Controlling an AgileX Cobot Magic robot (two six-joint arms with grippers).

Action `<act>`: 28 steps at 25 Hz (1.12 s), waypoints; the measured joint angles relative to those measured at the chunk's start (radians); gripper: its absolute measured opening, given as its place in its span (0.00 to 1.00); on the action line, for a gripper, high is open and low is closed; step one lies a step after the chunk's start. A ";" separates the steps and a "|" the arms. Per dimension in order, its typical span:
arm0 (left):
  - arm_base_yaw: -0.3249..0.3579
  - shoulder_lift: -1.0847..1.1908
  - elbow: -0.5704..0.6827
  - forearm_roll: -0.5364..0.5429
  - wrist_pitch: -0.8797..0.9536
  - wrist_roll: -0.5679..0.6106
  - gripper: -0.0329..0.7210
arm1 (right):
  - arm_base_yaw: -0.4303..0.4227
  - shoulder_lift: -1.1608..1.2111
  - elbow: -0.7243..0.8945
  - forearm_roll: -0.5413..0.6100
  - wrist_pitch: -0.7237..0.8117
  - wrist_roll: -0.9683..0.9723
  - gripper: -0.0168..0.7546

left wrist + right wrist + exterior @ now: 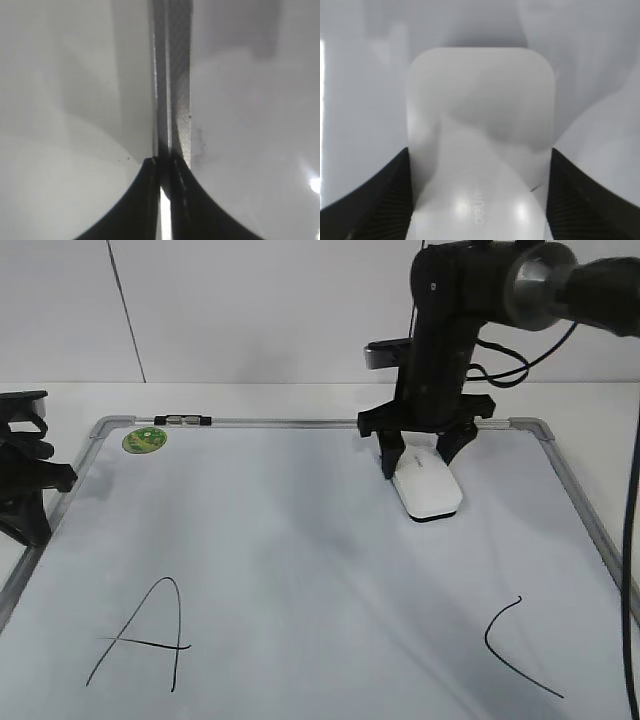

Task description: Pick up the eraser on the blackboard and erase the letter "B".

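The white eraser (428, 485) lies on the blackboard (300, 540) near its far right corner. My right gripper (418, 462) stands over it, one finger pressed on each long side. In the right wrist view the eraser (480, 125) fills the gap between the fingers (480, 200). No letter "B" shows on the board. My left gripper (50, 478) is shut and empty at the board's left edge. In the left wrist view its tips (165, 165) sit over the board's metal frame (172, 75).
A black "A" (150, 640) is at the board's near left and a "C" (515, 645) at the near right. A green round sticker (145, 439) sits at the far left corner. A black cable (632, 540) hangs at the right edge.
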 joint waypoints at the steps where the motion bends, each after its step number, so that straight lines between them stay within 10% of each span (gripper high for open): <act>1: 0.000 0.000 0.000 0.000 0.000 0.000 0.07 | 0.015 0.012 -0.019 -0.002 0.002 -0.007 0.71; 12: 0.000 0.001 0.000 0.000 0.002 0.000 0.07 | 0.155 0.057 -0.108 0.017 0.003 -0.029 0.71; 28: 0.000 0.001 0.000 0.000 0.000 0.000 0.07 | -0.064 -0.024 0.053 0.017 -0.052 -0.039 0.71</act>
